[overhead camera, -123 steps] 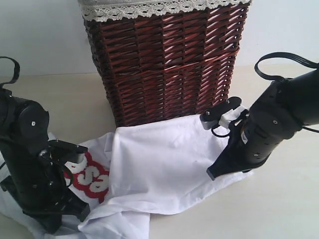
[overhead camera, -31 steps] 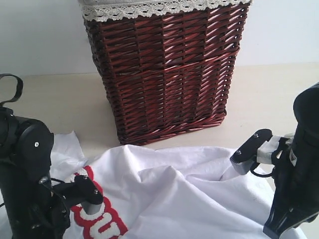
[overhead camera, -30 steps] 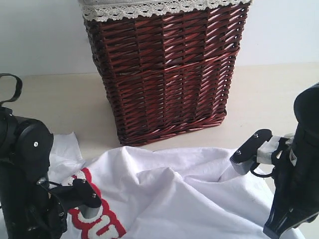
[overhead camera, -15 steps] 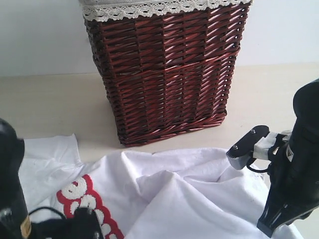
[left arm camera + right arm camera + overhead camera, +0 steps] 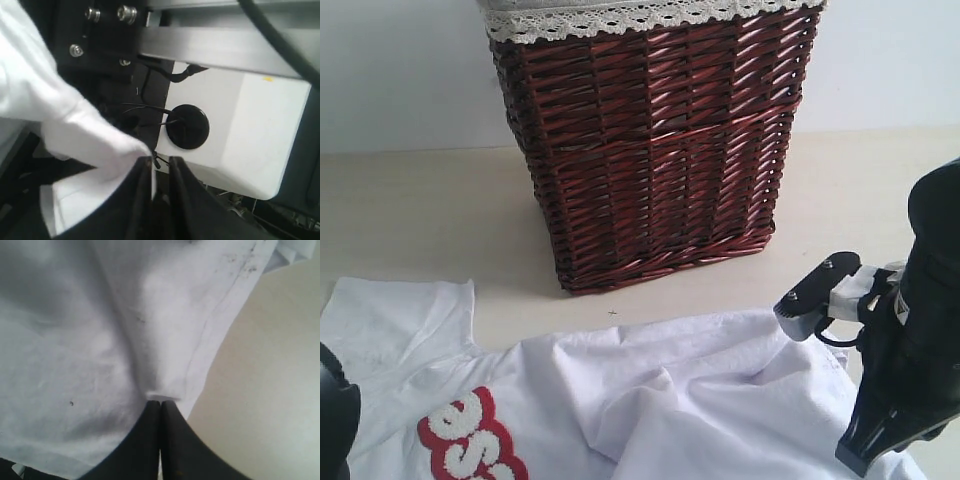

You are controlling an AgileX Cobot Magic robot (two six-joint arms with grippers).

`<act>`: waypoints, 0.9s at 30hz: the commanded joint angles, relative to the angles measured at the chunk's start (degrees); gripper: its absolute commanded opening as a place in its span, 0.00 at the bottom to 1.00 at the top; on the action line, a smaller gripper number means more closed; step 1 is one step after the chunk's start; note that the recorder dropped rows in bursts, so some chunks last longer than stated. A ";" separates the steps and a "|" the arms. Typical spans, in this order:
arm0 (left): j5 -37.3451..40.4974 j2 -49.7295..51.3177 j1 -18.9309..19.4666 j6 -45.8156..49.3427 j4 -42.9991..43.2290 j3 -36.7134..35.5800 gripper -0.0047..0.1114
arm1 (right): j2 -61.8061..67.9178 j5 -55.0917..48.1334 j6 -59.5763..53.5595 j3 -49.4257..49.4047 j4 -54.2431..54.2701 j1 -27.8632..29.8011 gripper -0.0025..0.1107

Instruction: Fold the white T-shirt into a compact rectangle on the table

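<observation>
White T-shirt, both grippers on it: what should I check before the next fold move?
1. Right gripper shut on the white T-shirt edge: ok.
2. Left gripper shut on shirt cloth: not ok, slightly open.
3. Shirt apart from the basket: ok, bare table between.
4. Shirt flat: not ok, ridges bunched mid-cloth.
5. Left gripper above the table: ok, though the exterior view cuts it off.
</observation>
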State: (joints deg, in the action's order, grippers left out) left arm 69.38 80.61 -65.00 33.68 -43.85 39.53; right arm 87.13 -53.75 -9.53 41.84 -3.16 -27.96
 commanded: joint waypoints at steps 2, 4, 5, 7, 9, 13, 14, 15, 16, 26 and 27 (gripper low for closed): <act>-1.64 -0.53 -0.09 -0.17 5.58 1.15 0.43 | -0.41 0.79 -0.48 0.40 0.13 0.27 0.02; -2.31 -0.53 -0.09 -3.17 8.74 2.28 0.49 | -0.41 0.93 -0.48 0.70 0.13 0.27 0.02; -2.80 -0.67 -0.09 -5.50 11.43 3.24 0.49 | -0.41 0.93 -0.48 1.11 0.13 0.27 0.02; -5.21 -1.02 -0.09 -12.71 20.47 5.26 0.48 | -0.41 0.93 -0.38 2.29 0.44 0.27 0.02; -8.39 -1.82 -0.09 -23.78 33.30 6.52 0.42 | -0.41 0.93 -0.48 3.53 1.87 0.27 0.02; -15.34 -2.00 1.99 -51.80 59.72 5.92 0.11 | -0.76 1.47 -0.78 5.42 2.69 0.27 0.02; -16.40 -1.16 3.95 -54.46 61.95 5.58 0.04 | -1.02 1.72 -0.78 5.93 2.69 0.27 0.02; -17.24 -0.30 5.95 -55.26 62.10 5.17 0.04 | -1.12 1.97 -0.78 6.24 2.69 0.27 0.02; -17.99 1.17 8.93 -55.26 61.20 4.93 0.04 | -1.46 2.51 -0.78 6.72 3.16 0.27 0.02; -23.67 20.20 39.22 -51.28 57.00 4.52 0.04 | -3.79 6.40 -0.88 7.84 4.53 0.27 0.02; -24.80 21.90 41.31 -51.28 56.90 5.05 0.04 | -3.79 6.58 -0.88 8.32 4.53 0.27 0.02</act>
State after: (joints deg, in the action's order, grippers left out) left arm 46.90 98.66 -29.01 -18.24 14.26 44.35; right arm 83.77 -48.05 -9.85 49.08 0.99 -27.96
